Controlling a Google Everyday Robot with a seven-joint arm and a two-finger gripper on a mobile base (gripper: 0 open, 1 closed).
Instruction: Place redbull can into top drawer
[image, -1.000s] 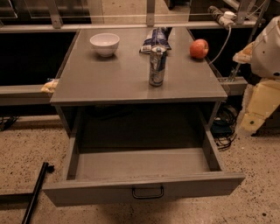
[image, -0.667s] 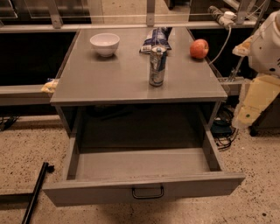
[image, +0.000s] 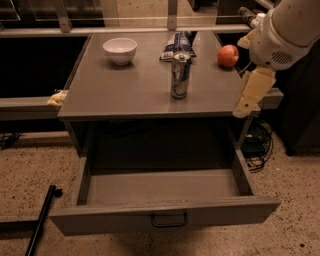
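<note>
The redbull can (image: 180, 75) stands upright near the middle of the grey table top (image: 125, 90), slim and silver-and-blue. The top drawer (image: 165, 192) is pulled out wide below the table and holds nothing; its dark handle (image: 169, 219) is centred on the front panel. My gripper (image: 251, 93) hangs from the white arm (image: 287, 30) over the table's right edge, to the right of the can and apart from it, holding nothing.
A white bowl (image: 120, 50) sits at the back left of the table. A blue-and-white snack bag (image: 179, 44) lies just behind the can. A red apple (image: 227, 55) sits at the back right. Cables (image: 257, 145) lie on the floor at right; a black rod (image: 42, 217) lies at left.
The arm has swung left, bringing my gripper from beside the table to over its right edge. The can and the drawer have not moved.
</note>
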